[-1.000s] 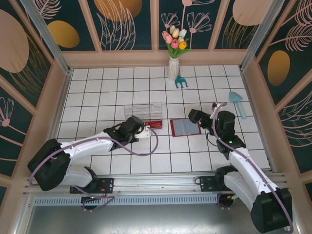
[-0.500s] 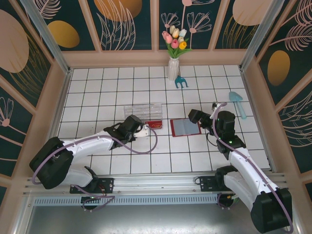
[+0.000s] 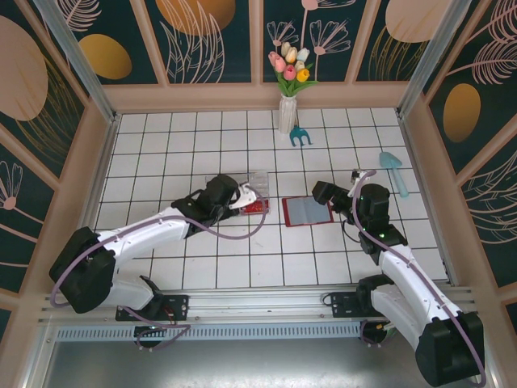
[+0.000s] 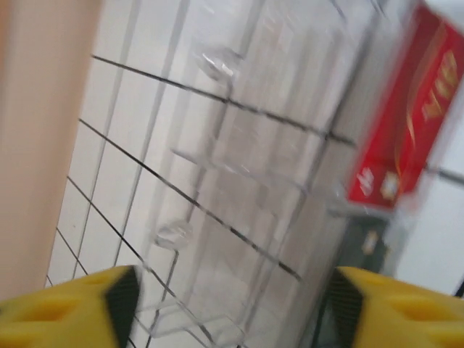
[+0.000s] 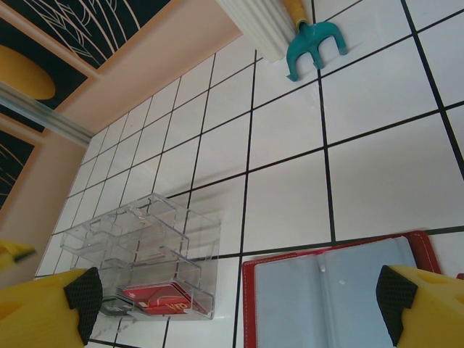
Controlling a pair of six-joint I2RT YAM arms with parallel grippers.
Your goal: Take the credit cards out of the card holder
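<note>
Over the tiled surface [image 3: 161,145], holding left claw [image 4: 232,304] and right claw [image 5: 235,304] wide, empty; judging the credit cards [image 5: 161,297] thin, stiff, slippery, wanting pinching at an edge.

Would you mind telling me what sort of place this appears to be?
Likely a staged test cell styled as a garden room: white tiled floor, floral wall panels, and a vase of tulips.
</note>
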